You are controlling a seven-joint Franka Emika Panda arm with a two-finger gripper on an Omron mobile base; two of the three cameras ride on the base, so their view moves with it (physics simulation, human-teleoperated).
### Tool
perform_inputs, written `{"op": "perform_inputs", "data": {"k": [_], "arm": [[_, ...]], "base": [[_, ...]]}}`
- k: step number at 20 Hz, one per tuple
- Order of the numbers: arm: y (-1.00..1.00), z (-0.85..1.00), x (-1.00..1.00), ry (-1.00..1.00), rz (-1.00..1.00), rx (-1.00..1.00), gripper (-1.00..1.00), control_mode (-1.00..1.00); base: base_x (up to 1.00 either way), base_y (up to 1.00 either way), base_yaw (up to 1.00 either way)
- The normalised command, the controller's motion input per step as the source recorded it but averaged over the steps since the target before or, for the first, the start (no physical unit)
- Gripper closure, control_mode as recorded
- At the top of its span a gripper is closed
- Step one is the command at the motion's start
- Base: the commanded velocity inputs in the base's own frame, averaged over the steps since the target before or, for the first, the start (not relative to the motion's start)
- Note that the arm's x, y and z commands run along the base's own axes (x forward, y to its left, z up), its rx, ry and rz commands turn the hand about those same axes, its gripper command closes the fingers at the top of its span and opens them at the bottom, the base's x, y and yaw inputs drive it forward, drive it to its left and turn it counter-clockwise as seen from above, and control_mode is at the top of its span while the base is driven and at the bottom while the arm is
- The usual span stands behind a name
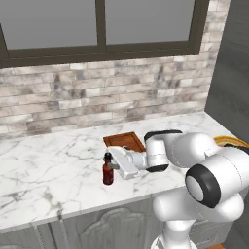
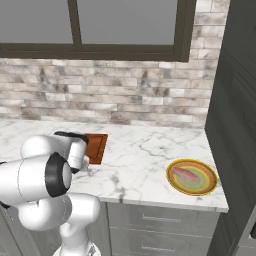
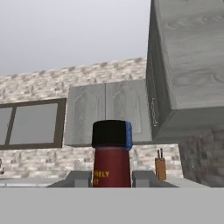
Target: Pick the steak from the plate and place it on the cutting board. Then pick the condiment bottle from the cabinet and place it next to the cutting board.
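Tool (image 1: 113, 166) is clenching the condiment bottle (image 1: 107, 171), which is standing upright on the marble desk (image 1: 48, 165) just in front of the cutting board's (image 1: 125, 141) near-left corner. Arm is covering part of the board. Steak (image 2: 186, 175) is lying on the plate (image 2: 192, 177), well off from the board toward the dark tall cabinet (image 2: 235, 110). Wall cabinet (image 3: 188, 61) and knife block (image 3: 160, 168) are showing behind the bottle in the hand view.

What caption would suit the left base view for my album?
Robot pincer shut on a condiment bottle, standing it on the marble counter beside the cutting board.
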Motion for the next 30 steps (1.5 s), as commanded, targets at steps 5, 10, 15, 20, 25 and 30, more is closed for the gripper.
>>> {"op": "perform_inputs", "data": {"k": [5, 10, 15, 20, 25, 30], "arm": [[0.07, -0.23, 0.05, 0.00, -0.02, -0.03, 1.00, -1.00], [0.04, -0.23, 0.06, 0.00, -0.02, -0.02, 1.00, -1.00], [0.01, -0.17, 0.14, 0.00, -0.02, -0.01, 1.00, -1.00], [0.00, -0.03, 0.21, 0.00, -0.03, 0.00, 1.00, -1.00], [0.00, -0.05, 0.18, 0.00, -0.03, 0.00, 1.00, -1.00], [0.04, -0.15, 0.11, 0.00, -0.02, 0.00, 1.00, -1.00]], "base": [[0.00, 0.00, 0.00], [0.00, 0.00, 0.00], [0.00, 0.00, 0.00], [0.00, 0.00, 0.00], [0.00, 0.00, 0.00], [0.00, 0.00, 0.00]]}}
